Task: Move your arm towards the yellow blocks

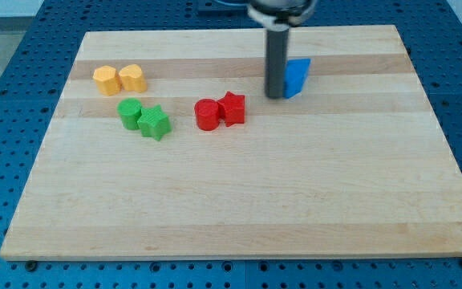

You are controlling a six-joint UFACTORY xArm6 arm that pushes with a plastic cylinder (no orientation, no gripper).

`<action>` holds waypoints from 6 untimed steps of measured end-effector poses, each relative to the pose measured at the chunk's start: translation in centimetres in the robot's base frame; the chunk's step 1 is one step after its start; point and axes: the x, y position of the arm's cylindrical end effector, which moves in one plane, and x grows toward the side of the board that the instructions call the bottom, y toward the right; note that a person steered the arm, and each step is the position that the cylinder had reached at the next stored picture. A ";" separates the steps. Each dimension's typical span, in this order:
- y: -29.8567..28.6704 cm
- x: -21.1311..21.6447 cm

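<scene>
Two yellow blocks sit side by side near the view's top left corner of the worktop: the left yellow block (106, 80) has a faceted, roughly hexagonal top, and the right yellow block (132, 77) is rounder with a notched outline, perhaps a heart, though its shape is hard to make out at this size. They touch or nearly touch each other. The worktop (239, 201) is a pale wooden board with faint lengthwise grain bands, resting on a blue perforated base (6, 96) that shows on all sides. Just below the yellow pair, toward the view's bottom, lie a green cylinder (130, 113) and a green star (155, 123), pressed together. Further toward the view's right sits a red cylinder (207, 114) touching a red star (232, 107). My tip (275, 95) comes down from the view's top as a dark rod and stands right against the left side of a blue block (297, 77), well apart from the yellow blocks. There is no hand on this arm, so no opening to report. Between my tip and the yellow pair along the upper band of the board nothing stands; the red and green pairs lie slightly lower.
</scene>
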 end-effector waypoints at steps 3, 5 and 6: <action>-6.6 0.0; -17.9 -0.4; -18.0 -0.4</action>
